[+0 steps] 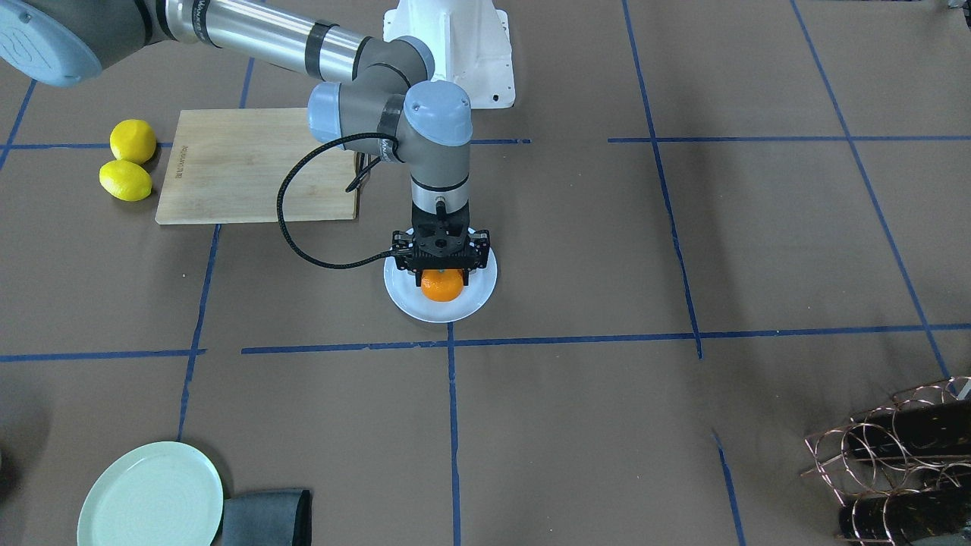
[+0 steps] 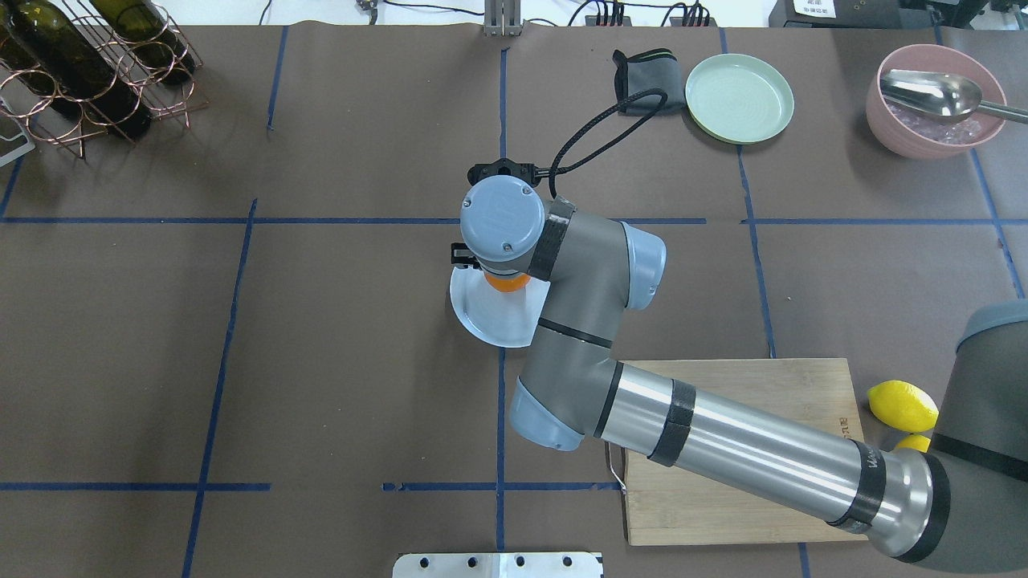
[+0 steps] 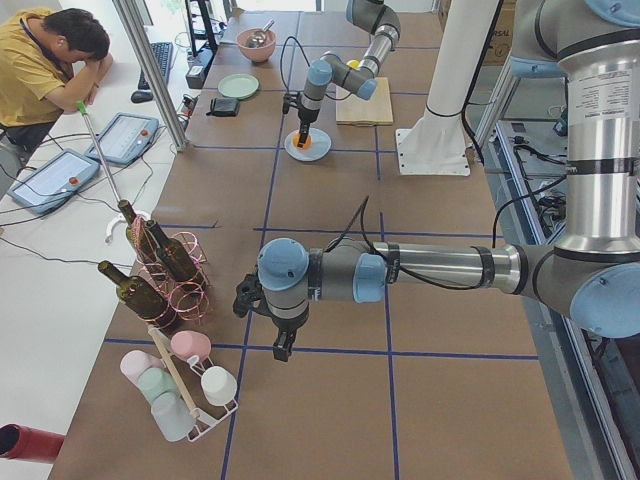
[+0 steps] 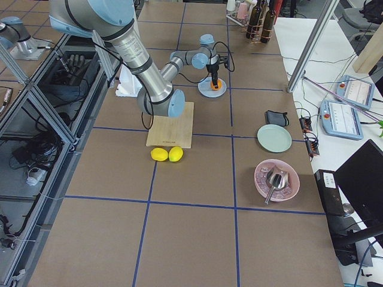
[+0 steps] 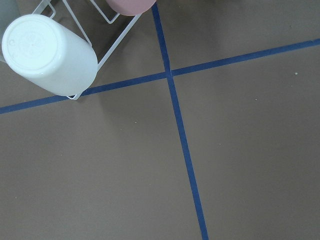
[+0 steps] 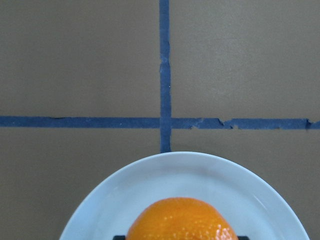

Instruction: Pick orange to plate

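The orange (image 1: 442,287) sits low over the middle of the pale bluish-white plate (image 1: 479,292), at the table's centre. My right gripper (image 1: 441,279) points straight down over it, its black fingers against the fruit's two sides, shut on it. From overhead, the wrist hides most of the orange (image 2: 506,282) and part of the plate (image 2: 490,323). The right wrist view shows the orange's top (image 6: 182,220) above the plate's rim (image 6: 200,172). My left gripper (image 3: 283,348) hangs over bare table far away, seen only from the side; I cannot tell its state.
Two lemons (image 1: 127,161) lie beside a wooden cutting board (image 1: 258,163) near the right arm. A pale green plate (image 2: 739,98), a dark cloth (image 2: 646,76) and a pink bowl with a scoop (image 2: 936,100) are far right. Wine rack (image 2: 88,64) far left. A cup rack (image 5: 50,55) stands near the left wrist.
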